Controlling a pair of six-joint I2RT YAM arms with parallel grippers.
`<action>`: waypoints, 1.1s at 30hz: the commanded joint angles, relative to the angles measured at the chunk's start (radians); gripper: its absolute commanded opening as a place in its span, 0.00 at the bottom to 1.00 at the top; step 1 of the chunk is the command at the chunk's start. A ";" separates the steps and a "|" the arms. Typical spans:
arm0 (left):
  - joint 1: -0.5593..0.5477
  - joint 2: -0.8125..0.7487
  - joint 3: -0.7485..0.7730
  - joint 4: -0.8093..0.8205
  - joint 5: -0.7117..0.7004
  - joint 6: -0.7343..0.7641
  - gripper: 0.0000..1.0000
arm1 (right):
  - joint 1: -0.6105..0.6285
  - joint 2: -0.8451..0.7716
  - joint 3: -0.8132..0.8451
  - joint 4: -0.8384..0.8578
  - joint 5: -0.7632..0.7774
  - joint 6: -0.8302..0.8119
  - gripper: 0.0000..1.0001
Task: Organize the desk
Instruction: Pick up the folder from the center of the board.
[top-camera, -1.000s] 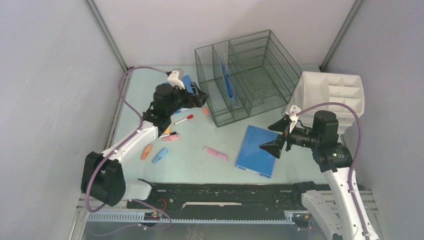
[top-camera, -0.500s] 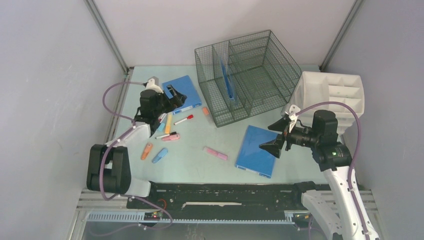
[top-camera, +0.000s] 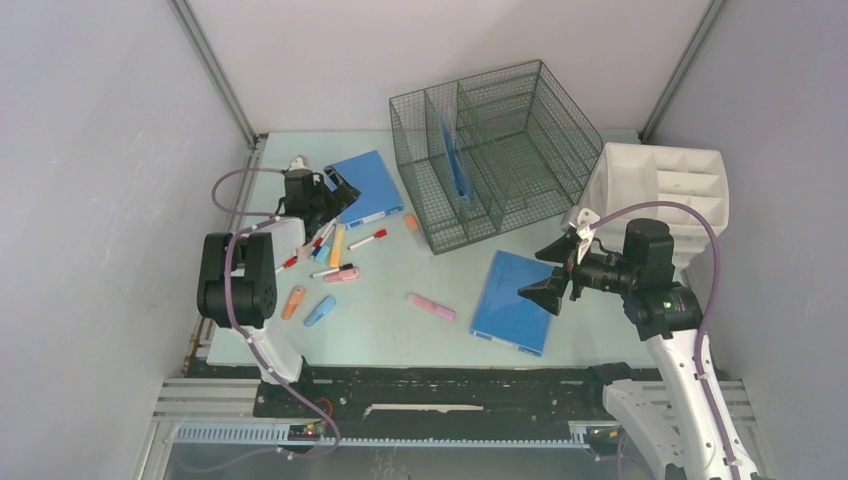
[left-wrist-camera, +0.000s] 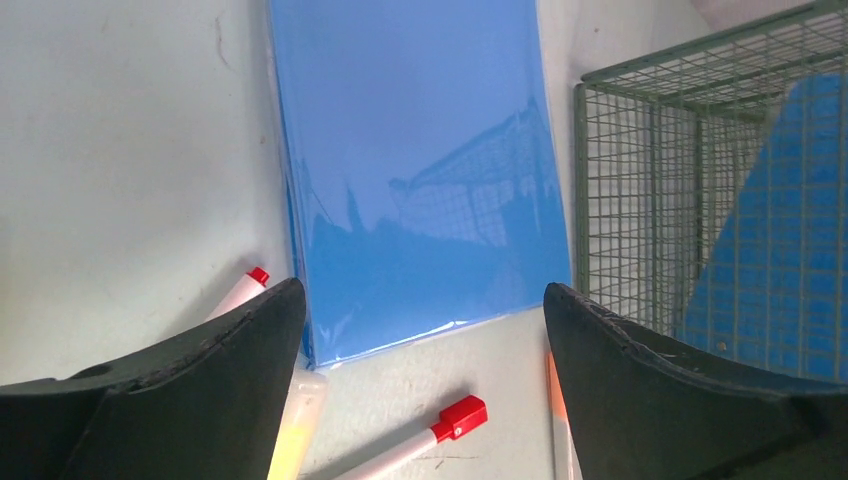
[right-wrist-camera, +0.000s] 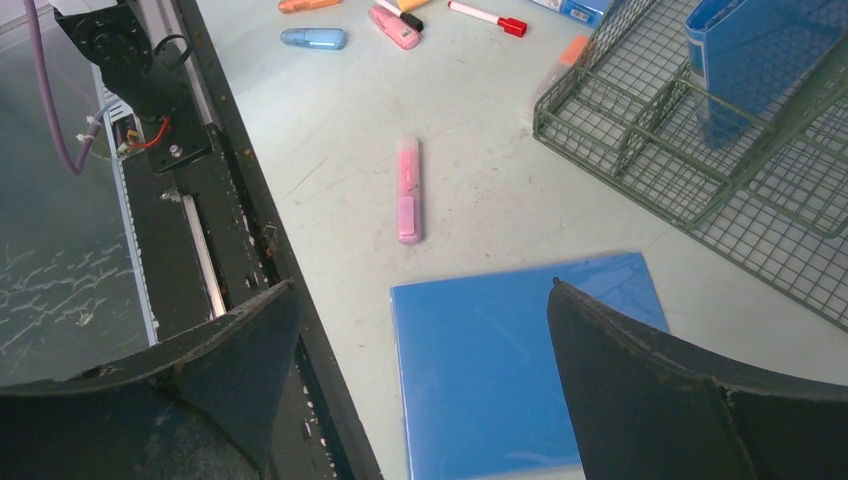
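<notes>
A: How does the pale mint-green, smooth flat surface (top-camera: 385, 325) look?

B: It lies in front of both arms, between the grey walls, with a black rail (top-camera: 440, 385) along its near edge. It is scuffed and cluttered. A green wire-mesh organiser (top-camera: 495, 150) and a white plastic compartment tray (top-camera: 660, 185) stand at the back. Two glossy blue flat folders lie on it, one far left (top-camera: 368, 185) and one near right (top-camera: 512, 300). Loose markers and a pink highlighter (top-camera: 432, 307) are scattered between them.

A: And the hands?

B: The left hand (top-camera: 338, 190) is spread wide, just above the near edge of the far-left folder, holding nothing. The right hand (top-camera: 548, 272) is also spread wide and empty, above the other folder.

A: What changed over the last second?

B: The left arm folded back toward the left edge, uncovering that folder. The right arm and the loose items stayed put.
</notes>
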 joint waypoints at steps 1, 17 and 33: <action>0.007 0.037 0.071 -0.055 -0.051 -0.004 0.95 | 0.008 0.001 0.023 0.012 -0.009 -0.015 1.00; 0.007 0.173 0.205 -0.180 0.013 -0.017 0.78 | 0.012 0.004 0.023 0.013 -0.003 -0.017 1.00; 0.049 0.166 0.096 0.119 0.228 -0.167 0.41 | 0.011 -0.004 0.023 0.014 -0.001 -0.017 1.00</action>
